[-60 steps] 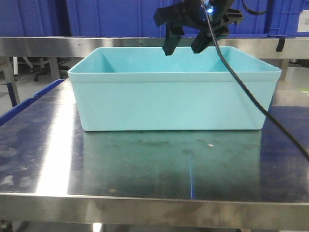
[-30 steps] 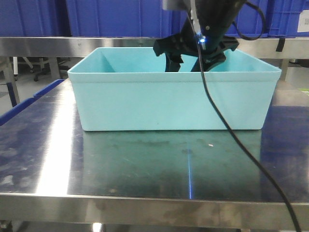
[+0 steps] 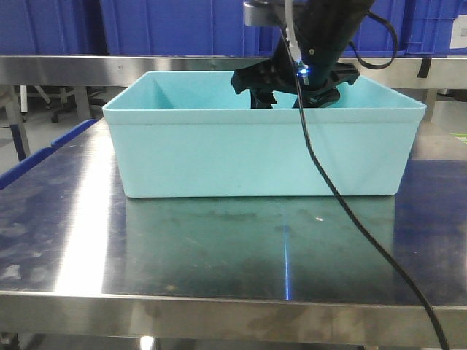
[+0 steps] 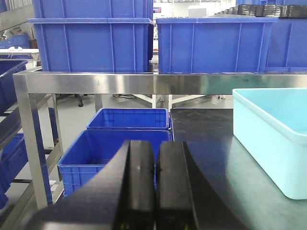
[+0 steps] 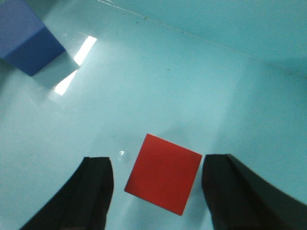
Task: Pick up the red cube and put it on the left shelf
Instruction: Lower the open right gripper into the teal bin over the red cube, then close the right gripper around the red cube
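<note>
Steel table in the front view carries a teal bin; blue crates stand behind it. At 1 o'clock of the bin the right hand dips inside. In the left wrist view the left hand is closed on nothing, with the bin at 3 o'clock. In the right wrist view the right hand is wide open. The red cube lies on the bin floor between its fingers, not gripped. A blue cube sits at 10 o'clock.

tabletop: glossy smudged steel | bin: smooth glossy turquoise plastic | red cube: matt | crates: blue plastic
</note>
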`<action>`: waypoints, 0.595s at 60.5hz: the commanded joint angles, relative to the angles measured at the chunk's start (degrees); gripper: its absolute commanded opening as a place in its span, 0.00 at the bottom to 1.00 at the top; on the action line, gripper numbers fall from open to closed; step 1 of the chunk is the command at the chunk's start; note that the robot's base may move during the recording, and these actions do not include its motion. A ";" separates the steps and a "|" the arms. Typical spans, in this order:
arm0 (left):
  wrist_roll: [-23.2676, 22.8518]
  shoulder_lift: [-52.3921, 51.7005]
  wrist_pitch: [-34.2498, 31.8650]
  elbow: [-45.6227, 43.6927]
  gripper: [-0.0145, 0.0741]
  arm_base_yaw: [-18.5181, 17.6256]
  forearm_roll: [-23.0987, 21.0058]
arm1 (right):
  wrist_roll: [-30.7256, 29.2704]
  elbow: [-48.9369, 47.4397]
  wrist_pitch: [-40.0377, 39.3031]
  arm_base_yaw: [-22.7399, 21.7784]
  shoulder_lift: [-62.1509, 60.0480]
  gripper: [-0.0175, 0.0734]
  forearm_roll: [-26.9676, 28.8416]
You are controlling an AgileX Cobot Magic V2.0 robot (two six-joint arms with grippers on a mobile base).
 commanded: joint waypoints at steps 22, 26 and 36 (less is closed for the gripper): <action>0.01 -0.86 -4.74 1.41 0.28 -0.03 0.00 | -0.10 -2.25 -1.78 -0.05 -3.15 0.79 1.76; 0.01 -0.86 -4.74 1.41 0.28 -0.03 0.00 | -0.10 -2.25 -1.18 -0.05 -3.15 0.79 2.04; 0.01 -0.86 -4.74 1.41 0.28 -0.03 0.00 | 0.98 -2.25 -0.12 -0.11 -3.15 0.79 2.08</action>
